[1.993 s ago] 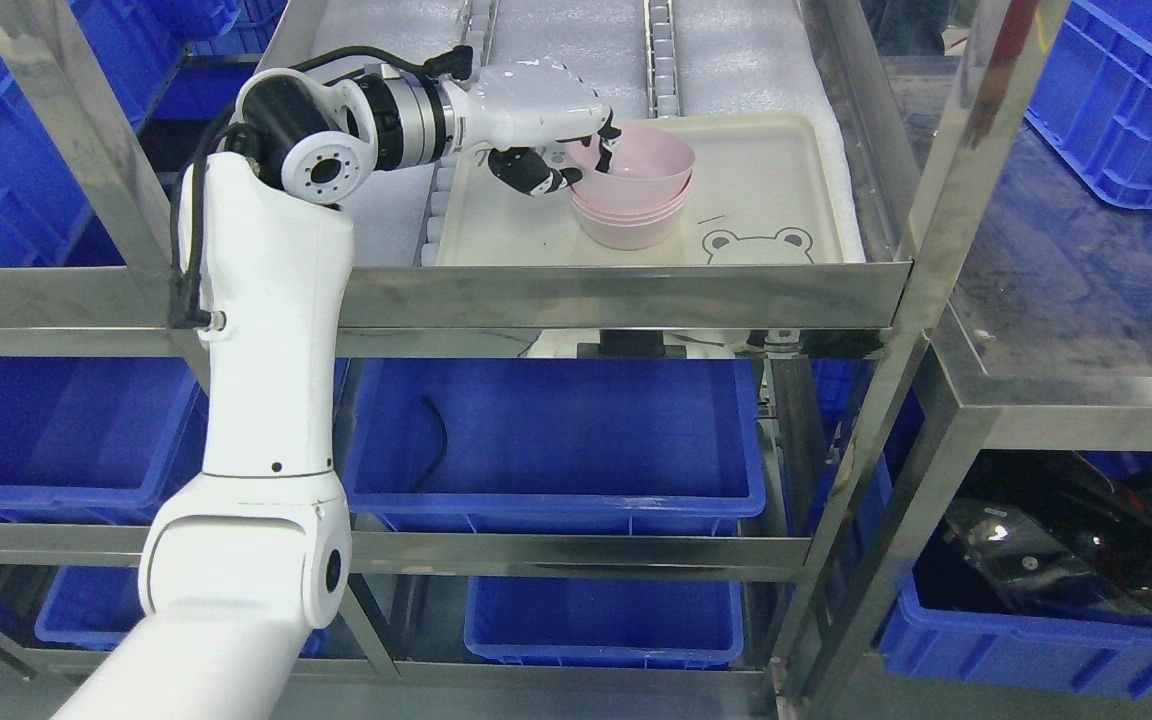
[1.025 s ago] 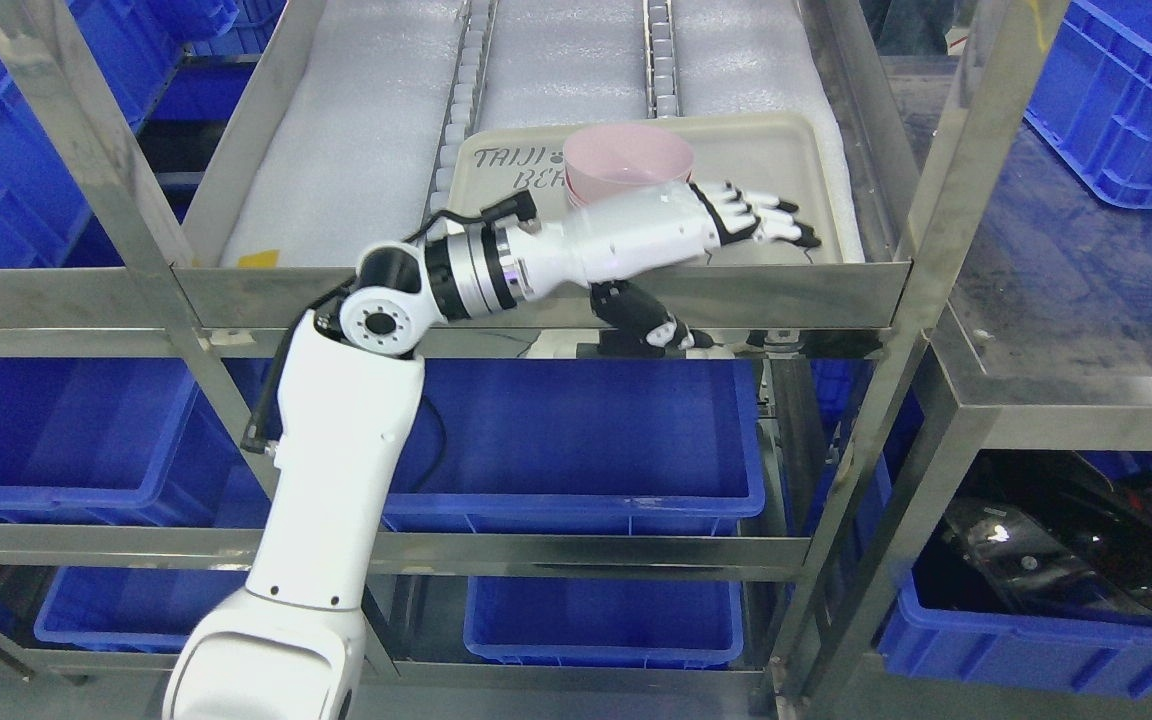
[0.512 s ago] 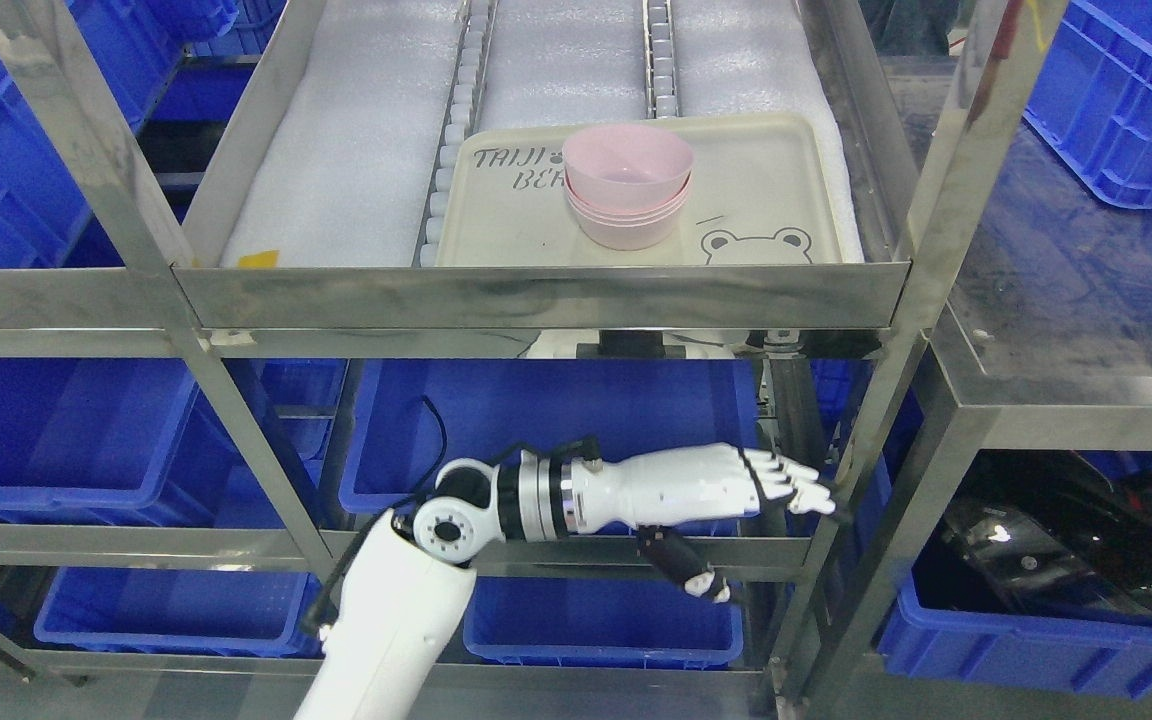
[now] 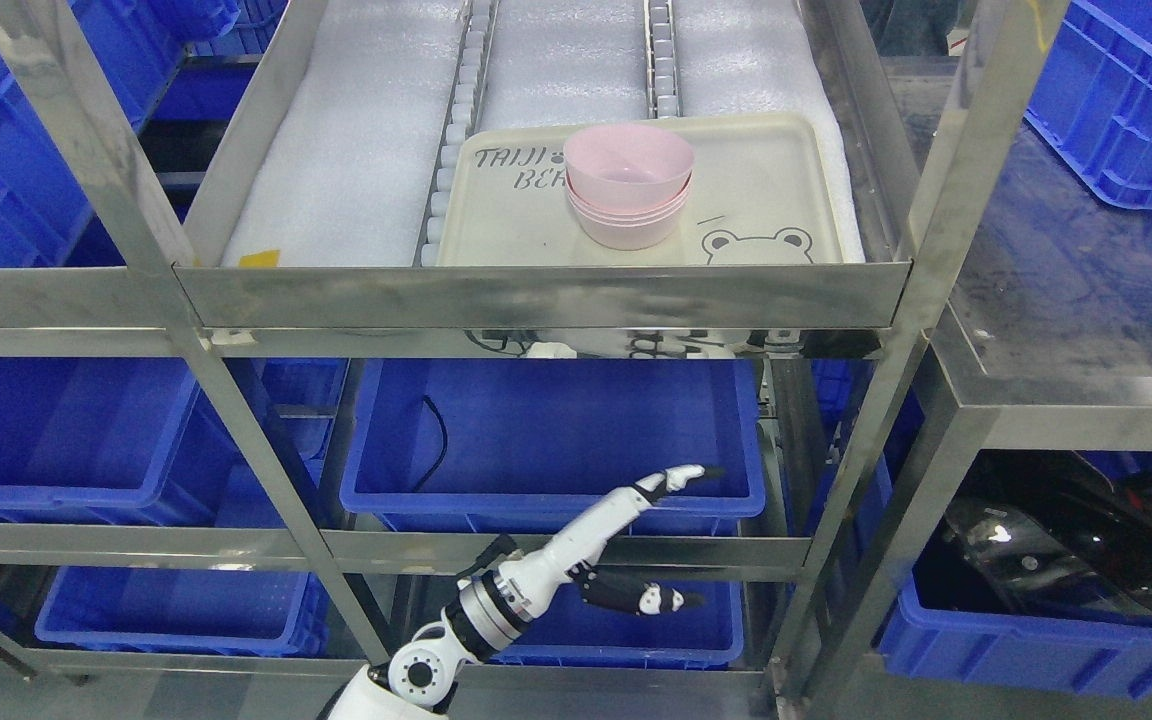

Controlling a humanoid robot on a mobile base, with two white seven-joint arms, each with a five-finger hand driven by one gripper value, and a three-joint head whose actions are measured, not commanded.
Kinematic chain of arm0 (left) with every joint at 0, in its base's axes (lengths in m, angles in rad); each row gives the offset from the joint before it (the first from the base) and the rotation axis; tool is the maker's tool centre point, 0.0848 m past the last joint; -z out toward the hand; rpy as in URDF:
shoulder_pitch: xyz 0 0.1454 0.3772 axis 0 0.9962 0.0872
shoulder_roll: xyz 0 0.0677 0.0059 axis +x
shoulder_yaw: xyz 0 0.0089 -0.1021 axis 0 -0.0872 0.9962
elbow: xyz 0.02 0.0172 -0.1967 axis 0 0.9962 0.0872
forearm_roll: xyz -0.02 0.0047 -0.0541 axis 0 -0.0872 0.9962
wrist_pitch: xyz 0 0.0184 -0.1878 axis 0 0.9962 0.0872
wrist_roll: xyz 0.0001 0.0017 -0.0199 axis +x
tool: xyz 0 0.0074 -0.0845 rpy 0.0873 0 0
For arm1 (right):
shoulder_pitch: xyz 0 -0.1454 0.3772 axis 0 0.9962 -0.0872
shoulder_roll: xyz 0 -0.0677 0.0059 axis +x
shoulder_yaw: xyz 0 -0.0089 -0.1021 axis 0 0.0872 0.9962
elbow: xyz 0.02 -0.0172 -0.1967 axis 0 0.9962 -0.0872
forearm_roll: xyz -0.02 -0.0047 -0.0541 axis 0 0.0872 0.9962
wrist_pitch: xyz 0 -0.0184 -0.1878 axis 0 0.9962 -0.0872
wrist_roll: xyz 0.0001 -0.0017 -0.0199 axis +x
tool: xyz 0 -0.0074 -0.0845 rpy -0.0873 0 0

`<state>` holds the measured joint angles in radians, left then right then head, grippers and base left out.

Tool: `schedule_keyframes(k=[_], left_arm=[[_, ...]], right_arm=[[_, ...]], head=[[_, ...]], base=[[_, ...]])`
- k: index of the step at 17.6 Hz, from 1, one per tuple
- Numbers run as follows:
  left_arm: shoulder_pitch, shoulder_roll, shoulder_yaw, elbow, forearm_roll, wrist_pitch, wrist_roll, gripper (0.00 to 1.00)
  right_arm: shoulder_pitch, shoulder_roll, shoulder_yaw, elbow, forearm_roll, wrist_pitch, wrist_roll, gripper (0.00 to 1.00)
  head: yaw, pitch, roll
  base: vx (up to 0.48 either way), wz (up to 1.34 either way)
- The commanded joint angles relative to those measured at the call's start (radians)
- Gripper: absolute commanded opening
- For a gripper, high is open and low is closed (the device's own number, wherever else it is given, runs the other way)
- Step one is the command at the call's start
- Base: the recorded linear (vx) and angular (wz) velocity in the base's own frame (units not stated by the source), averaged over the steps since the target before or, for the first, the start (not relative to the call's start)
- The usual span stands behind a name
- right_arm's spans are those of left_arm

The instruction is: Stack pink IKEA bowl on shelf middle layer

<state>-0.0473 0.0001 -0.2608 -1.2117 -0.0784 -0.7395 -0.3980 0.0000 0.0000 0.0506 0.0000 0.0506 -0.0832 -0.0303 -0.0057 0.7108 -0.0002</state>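
A stack of pink bowls (image 4: 627,184) sits on a cream tray (image 4: 756,190) printed with a bear, on the white-padded shelf layer. Nothing touches the stack. My left hand (image 4: 676,535) hangs far below it, in front of the lower blue bin, with fingers stretched out and thumb apart, holding nothing. Its arm comes up from the bottom edge left of the middle. The right arm is out of view.
Steel shelf posts (image 4: 136,220) and a front rail (image 4: 536,295) frame the layer. Blue bins (image 4: 556,430) fill the lower levels. A second steel rack (image 4: 1066,330) stands to the right, with more blue crates (image 4: 1126,100) behind it.
My left hand let go of the top pink bowl, pulled back out of the shelf and dropped well below the rail. The bowls stay stacked on the tray.
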Motion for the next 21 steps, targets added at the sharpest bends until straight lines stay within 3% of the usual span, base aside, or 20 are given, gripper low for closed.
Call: schedule_keyframes(k=[1, 6, 10, 13, 21], left_arm=[[0.050, 0.017, 0.089, 0.037, 0.221, 0.211, 0.212, 0.96], [0.043, 0.017, 0.080, -0.094, 0.221, 0.392, 0.582, 0.98], [0.038, 0.017, 0.080, -0.146, 0.215, 0.420, 0.507, 0.97], [0.037, 0.017, 0.083, -0.207, 0.210, 0.522, 0.475, 0.97], [0.026, 0.017, 0.077, -0.206, 0.170, 0.534, 0.466, 0.97]], right_arm=[[0.021, -0.017, 0.000, -0.018, 0.000, 0.000, 0.004, 1.00], [0.021, -0.017, 0.000, -0.018, 0.000, 0.000, 0.004, 1.00], [0.021, -0.017, 0.000, -0.018, 0.000, 0.000, 0.004, 1.00], [0.021, -0.017, 0.000, -0.018, 0.000, 0.000, 0.004, 1.00], [0.021, -0.017, 0.000, -0.018, 0.000, 0.000, 0.004, 1.00]], head=[[0.0000, 0.000, 0.000], [0.0000, 0.000, 0.000], [0.0000, 0.000, 0.000], [0.0000, 0.000, 0.000], [0.0000, 0.000, 0.000]], base=[[0.000, 0.00], [0.000, 0.00], [0.000, 0.00], [0.000, 0.00], [0.000, 0.00]])
